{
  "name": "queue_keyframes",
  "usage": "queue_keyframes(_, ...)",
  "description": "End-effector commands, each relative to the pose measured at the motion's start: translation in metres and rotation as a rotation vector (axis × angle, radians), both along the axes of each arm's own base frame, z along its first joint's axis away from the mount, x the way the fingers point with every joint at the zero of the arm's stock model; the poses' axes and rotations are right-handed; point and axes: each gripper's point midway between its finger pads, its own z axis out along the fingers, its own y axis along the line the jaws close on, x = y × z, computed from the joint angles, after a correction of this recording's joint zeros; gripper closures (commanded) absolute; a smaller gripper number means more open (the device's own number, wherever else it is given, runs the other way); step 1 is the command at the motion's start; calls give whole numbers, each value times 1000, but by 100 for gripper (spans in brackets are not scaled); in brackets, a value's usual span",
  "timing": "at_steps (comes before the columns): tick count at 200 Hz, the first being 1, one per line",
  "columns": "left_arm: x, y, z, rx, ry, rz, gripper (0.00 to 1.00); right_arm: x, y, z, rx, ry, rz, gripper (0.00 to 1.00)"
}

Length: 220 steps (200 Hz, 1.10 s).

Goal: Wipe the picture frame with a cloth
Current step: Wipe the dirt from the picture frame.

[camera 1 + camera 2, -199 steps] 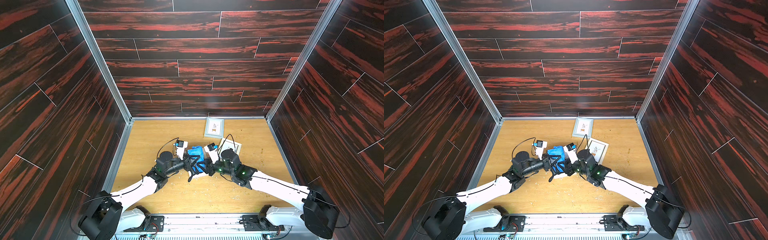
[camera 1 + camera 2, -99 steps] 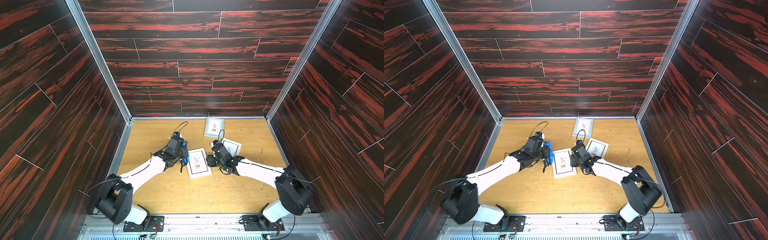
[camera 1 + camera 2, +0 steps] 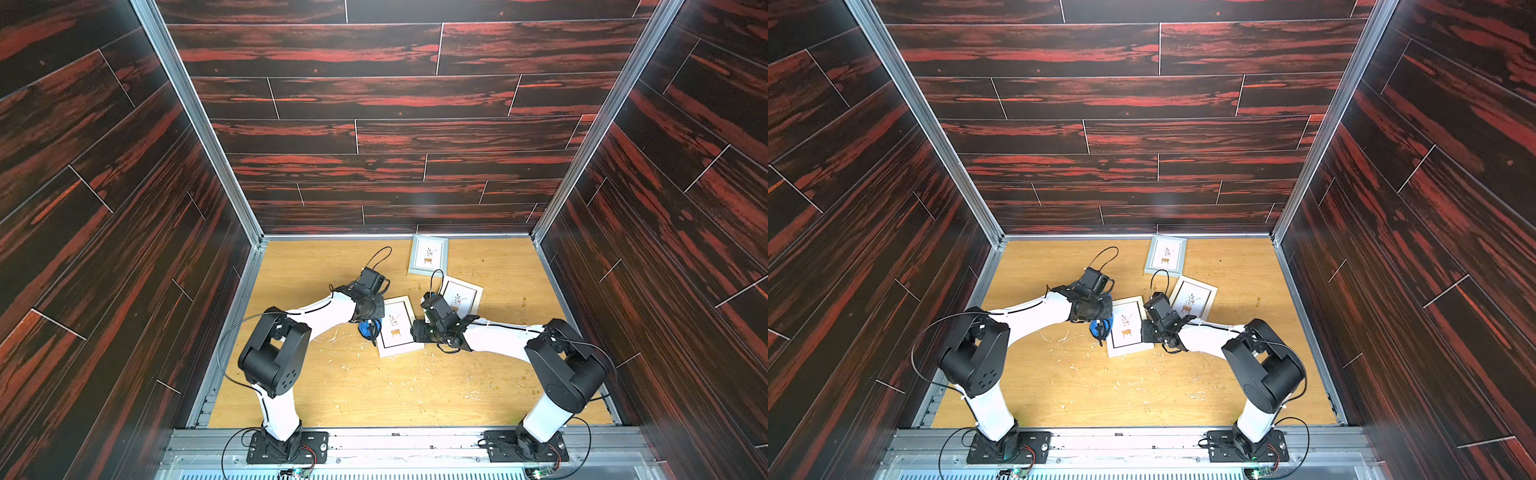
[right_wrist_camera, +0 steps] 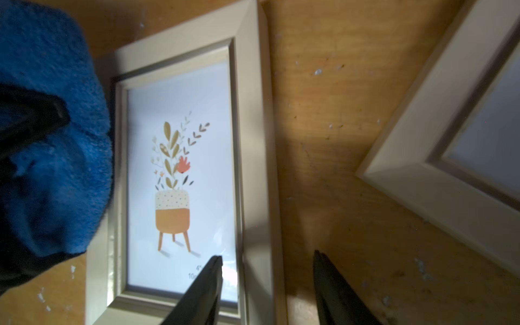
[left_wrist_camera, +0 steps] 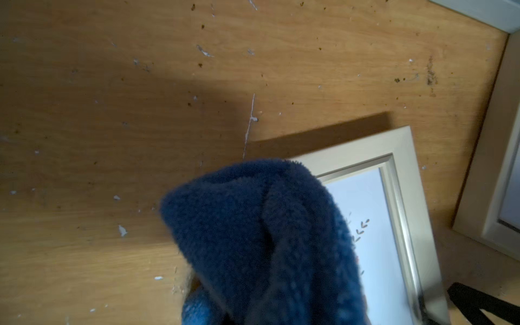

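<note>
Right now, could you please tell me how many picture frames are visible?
3. A grey picture frame lies near the back wall; a cream wooden frame just nearer; a pale frame mid-table, beside the bright blue fluffy cloth. None seems hidden.

Top views look down from high; wrist views closely share one frame

My cloth is bright blue. The near picture frame is cream, its print an orange pot with a dotted white top. Honey wood-grain table; dark, red-streaked walls.
</note>
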Motion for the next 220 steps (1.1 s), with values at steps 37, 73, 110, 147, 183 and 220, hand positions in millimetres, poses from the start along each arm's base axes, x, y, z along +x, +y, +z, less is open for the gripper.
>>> queue_keyframes(37,-23,-2,-30,4,137,-21,100,-6,0,-18,-34,43,14,53)
queue_keyframes(73,-39,-8,-34,48,188,-74,100,-10,2,-27,-60,66,5,79)
queue_keyframes(110,-62,-3,-23,86,190,-71,100,-8,-1,-28,-119,71,-38,90)
queue_keyframes(147,-11,20,-16,159,143,3,100,-15,8,-19,-135,17,-4,96)
queue_keyframes(183,20,19,-37,131,216,50,100,-24,15,-16,-109,23,10,97)
queue_keyframes(220,-12,3,-31,47,268,28,100,-23,13,-19,-123,31,-11,99)
